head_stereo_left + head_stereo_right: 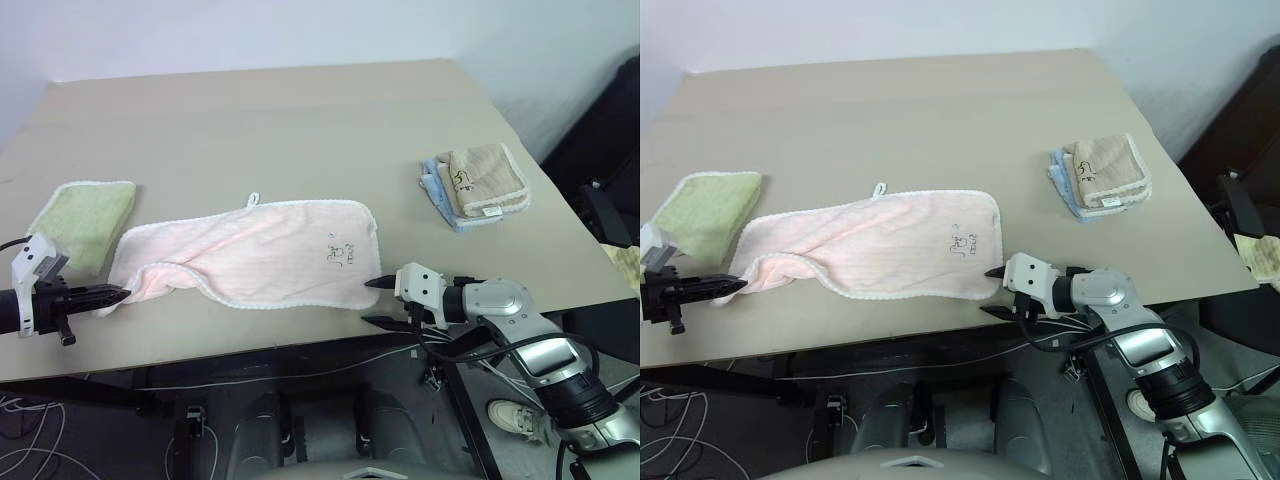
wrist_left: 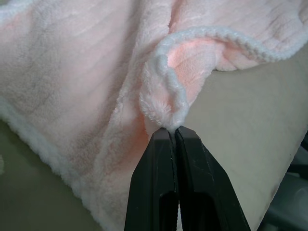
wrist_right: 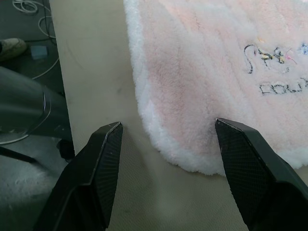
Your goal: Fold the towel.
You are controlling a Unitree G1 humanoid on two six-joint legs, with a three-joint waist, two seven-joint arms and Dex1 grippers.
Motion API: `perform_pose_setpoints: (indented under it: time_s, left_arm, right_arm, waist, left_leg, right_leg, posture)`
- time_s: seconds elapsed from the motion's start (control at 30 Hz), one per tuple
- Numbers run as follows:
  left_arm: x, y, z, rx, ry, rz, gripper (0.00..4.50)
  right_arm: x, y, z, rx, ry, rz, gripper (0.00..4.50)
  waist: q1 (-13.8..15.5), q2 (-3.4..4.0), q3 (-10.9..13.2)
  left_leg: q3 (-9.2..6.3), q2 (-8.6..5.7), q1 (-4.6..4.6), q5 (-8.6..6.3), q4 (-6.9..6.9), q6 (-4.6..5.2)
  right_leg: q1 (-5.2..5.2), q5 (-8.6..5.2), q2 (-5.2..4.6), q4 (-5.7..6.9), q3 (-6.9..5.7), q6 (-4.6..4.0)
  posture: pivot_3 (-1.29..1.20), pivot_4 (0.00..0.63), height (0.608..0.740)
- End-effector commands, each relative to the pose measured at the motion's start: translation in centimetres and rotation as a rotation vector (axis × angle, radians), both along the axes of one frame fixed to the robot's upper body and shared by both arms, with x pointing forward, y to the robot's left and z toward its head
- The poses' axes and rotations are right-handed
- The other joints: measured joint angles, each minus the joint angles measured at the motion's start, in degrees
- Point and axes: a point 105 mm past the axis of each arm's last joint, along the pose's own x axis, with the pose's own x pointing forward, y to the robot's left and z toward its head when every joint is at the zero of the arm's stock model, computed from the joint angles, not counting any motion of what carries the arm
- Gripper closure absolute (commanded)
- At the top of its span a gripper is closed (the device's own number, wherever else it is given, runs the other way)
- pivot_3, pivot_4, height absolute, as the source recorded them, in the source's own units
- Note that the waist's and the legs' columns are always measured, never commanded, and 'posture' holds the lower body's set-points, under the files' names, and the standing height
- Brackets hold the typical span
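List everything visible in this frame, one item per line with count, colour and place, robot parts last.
pink towel: 1, pale pink with white edging, spread near the table's front edge, its left corner bunched
green towel: 1, light green, folded, left of the pink towel
folded towels: 2, tan on blue, stacked at the right
table: 1, beige
cables: several, white, on the floor
left gripper: 1, black fingers shut on the pink towel's left corner
right gripper: 1, black fingers open at the right front corner

Green towel [image 1: 82, 217], tan-and-blue towel stack [image 1: 477, 184], table [image 1: 300, 120]
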Motion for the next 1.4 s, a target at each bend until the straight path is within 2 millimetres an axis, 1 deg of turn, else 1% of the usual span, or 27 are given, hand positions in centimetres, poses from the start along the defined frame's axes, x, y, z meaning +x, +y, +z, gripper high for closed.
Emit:
perform_pose_setpoints:
  time_s: [0.03, 0.07, 0.13, 0.2, 0.33, 0.43, 0.53, 0.57, 0.6, 0.63, 0.73, 0.77, 0.8, 0.87, 0.93, 1.0, 1.13, 1.23, 1.3, 1.4]
  left_arm:
    - [0.1, 0.4, 1.5, 0.040, -0.048, 0.000, 4.50]
    - [0.1, 0.3, 1.4, 0.040, -0.048, 0.000, 4.50]
    - [0.1, 0.3, 1.4, 0.040, -0.047, 0.000, 4.50]
    - [0.1, 0.4, 1.4, 0.044, -0.047, 0.003, 4.50]
    - [0.0, 0.5, 1.4, 0.052, -0.047, 0.007, 4.50]
    - [0.0, 0.5, 1.4, 0.053, -0.047, 0.009, 4.50]
    - [0.0, 0.7, 1.3, 0.053, -0.046, 0.015, 4.50]
    - [0.0, 0.7, 1.3, 0.054, -0.045, 0.017, 4.50]
    - [0.0, 0.7, 1.2, 0.055, -0.045, 0.018, 4.50]
    - [0.0, 0.8, 1.3, 0.055, -0.045, 0.017, 4.50]
    - [0.1, 0.9, 1.6, 0.053, -0.050, 0.015, 4.50]
    - [0.1, 0.9, 1.7, 0.053, -0.052, 0.016, 4.50]
    - [0.0, 1.0, 1.9, 0.052, -0.053, 0.016, 4.50]
    - [-0.3, 1.1, 2.0, 0.053, -0.044, 0.010, 4.50]
    - [-0.8, 1.0, 1.8, 0.050, -0.021, -0.008, 4.50]
    - [-1.6, 0.7, 1.7, 0.032, 0.007, -0.020, 4.50]
    - [-4.1, 0.9, 1.7, 0.029, 0.058, -0.018, 4.50]
    - [-5.8, 1.1, 1.6, 0.027, 0.083, 0.000, 4.50]
    - [-6.9, 1.2, 1.7, 0.023, 0.094, 0.019, 4.50]
    - [-7.4, 1.5, 1.8, 0.026, 0.091, 0.044, 4.50]
  right_arm:
    - [1.2, 0.1, -0.7, -0.030, -0.015, -0.041, 1.68]
    - [1.4, 0.1, -0.7, -0.025, -0.015, -0.045, 1.91]
    - [1.7, 0.1, -0.6, -0.020, -0.012, -0.058, 2.47]
    - [2.0, -0.1, -0.7, -0.026, -0.013, -0.070, 3.19]
    - [2.3, -0.7, -0.7, -0.042, -0.008, -0.092, 4.49]
    - [2.4, -0.9, -0.2, -0.032, -0.013, -0.096, 4.49]
    - [2.5, -1.5, 1.5, -0.008, -0.026, -0.103, 4.49]
    - [2.3, -1.8, 2.7, 0.020, -0.014, -0.098, 4.49]
    - [2.1, -1.9, 3.4, 0.038, -0.003, -0.093, 4.49]
    - [1.9, -2.2, 5.0, 0.068, 0.009, -0.083, 4.49]
    - [1.4, -3.1, 8.0, 0.108, 0.027, -0.062, 4.49]
    - [1.4, -3.4, 8.7, 0.113, 0.031, -0.058, 4.49]
    - [1.2, -3.8, 9.6, 0.116, 0.038, -0.052, 4.49]
    - [0.8, -4.4, 10.6, 0.114, 0.060, -0.041, 4.49]
    - [0.1, -4.8, 10.8, 0.092, 0.102, -0.021, 4.49]
    - [-0.9, -5.2, 10.2, 0.054, 0.150, 0.002, 4.49]
    - [-3.2, -5.7, 8.9, 0.028, 0.271, 0.033, 4.49]
    - [-4.3, -6.3, 7.9, 0.016, 0.323, 0.020, 4.49]
    - [-4.8, -6.5, 7.7, 0.023, 0.342, 0.011, 4.49]
    - [-5.0, -6.6, 7.8, 0.032, 0.345, 0.009, 4.49]
  waist:
    - [-0.1, -0.08, 0.0]
    - [-0.2, -0.10, 0.0]
    - [-0.1, -0.11, 0.0]
    - [-0.1, -0.10, 0.0]
    - [0.0, -0.11, 0.0]
    - [0.1, -0.12, -0.1]
    - [0.3, -0.11, 0.0]
    - [0.4, -0.10, 0.0]
    - [0.5, -0.08, 0.0]
    - [0.6, -0.08, 0.0]
    - [0.7, -0.08, 0.0]
    - [0.7, -0.08, 0.0]
    - [0.7, -0.09, 0.0]
    - [0.8, -0.09, 0.0]
    - [0.9, -0.09, 0.0]
    - [0.9, -0.08, 0.0]
    - [1.3, -0.09, 0.0]
    - [1.6, -0.09, 0.0]
    - [1.7, -0.08, 0.0]
    - [1.7, -0.08, 0.0]
  left_leg:
    - [0.01, 0.03, 0.27, -0.01, -0.06, -0.01]
    - [-0.01, 0.05, 0.50, -0.01, -0.13, -0.02]
    - [-0.08, 0.10, 0.62, -0.02, -0.19, -0.03]
    - [-0.07, 0.14, 0.62, -0.02, -0.20, -0.03]
    - [0.03, 0.29, 0.62, -0.02, -0.21, -0.04]
    - [0.10, 0.37, 0.60, -0.02, -0.22, -0.04]
    - [0.17, 0.41, 0.53, -0.02, -0.29, -0.04]
    - [0.20, 0.40, 0.49, -0.02, -0.31, -0.04]
    - [0.22, 0.40, 0.45, -0.02, -0.32, -0.04]
    - [0.24, 0.40, 0.36, -0.02, -0.33, -0.04]
    - [0.30, 0.40, -0.27, -0.01, -0.28, -0.04]
    - [0.30, 0.42, -0.47, 0.00, -0.25, -0.05]
    - [0.32, 0.37, -0.49, 0.00, -0.25, -0.05]
    - [0.35, 0.34, -0.52, 0.01, -0.26, -0.05]
    - [0.40, 0.33, -0.51, 0.00, -0.27, -0.04]
    - [0.42, 0.33, -0.51, -0.02, -0.25, -0.03]
    - [0.38, 0.33, -0.48, -0.03, -0.24, -0.02]
    - [0.35, 0.45, -0.45, -0.04, -0.22, -0.03]
    - [0.34, 0.45, -0.43, -0.04, -0.21, -0.03]
    - [0.34, 0.46, -0.42, -0.05, -0.22, -0.04]
  right_leg:
    - [0.02, 0.00, 0.01, -0.04, 0.01, -0.01]
    - [0.15, 0.00, 0.01, -0.06, 0.02, -0.01]
    - [0.21, 0.02, 0.00, -0.07, 0.05, -0.06]
    - [0.16, 0.10, -0.07, -0.06, 0.03, -0.18]
    - [0.10, 0.25, -0.14, -0.14, 0.00, -0.39]
    - [0.08, 0.28, -0.14, -0.23, -0.03, -0.42]
    - [-0.01, 0.29, -0.14, -0.29, -0.03, -0.43]
    - [-0.06, 0.29, -0.15, -0.32, -0.02, -0.43]
    - [-0.10, 0.28, -0.15, -0.35, -0.02, -0.43]
    - [-0.18, 0.28, -0.16, -0.37, -0.02, -0.43]
    - [-0.81, 0.29, -0.15, -0.34, 0.01, -0.43]
    - [-1.03, 0.29, -0.11, -0.30, 0.01, -0.42]
    - [-0.99, 0.29, -0.06, -0.29, 0.00, -0.42]
    - [-0.91, 0.28, -0.02, -0.27, -0.01, -0.40]
    - [-0.91, 0.28, -0.02, -0.28, -0.01, -0.38]
    - [-0.94, 0.27, -0.05, -0.29, 0.00, -0.38]
    - [-1.02, 0.27, -0.08, -0.32, -0.01, -0.38]
    - [-1.03, 0.27, -0.12, -0.33, -0.01, -0.39]
    - [-1.02, 0.27, -0.13, -0.36, -0.01, -0.39]
    - [-1.01, 0.27, -0.15, -0.37, -0.01, -0.39]
  posture:
    - [0.00, 0.150, 0.740]
    - [0.00, 0.150, 0.740]
    - [0.00, 0.150, 0.740]
    - [0.00, 0.150, 0.740]
    - [0.00, 0.150, 0.740]
    - [0.00, 0.150, 0.740]
    - [0.00, 0.150, 0.740]
    - [0.00, 0.150, 0.740]
    - [0.00, 0.150, 0.740]
    - [0.00, 0.150, 0.740]
    - [0.00, 0.150, 0.740]
    - [0.00, 0.150, 0.740]
    - [0.00, 0.150, 0.740]
    - [0.00, 0.150, 0.740]
    - [0.00, 0.150, 0.740]
    - [0.00, 0.150, 0.740]
    - [0.00, 0.150, 0.740]
    - [0.00, 0.150, 0.740]
    - [0.00, 0.150, 0.740]
    - [0.00, 0.150, 0.740]
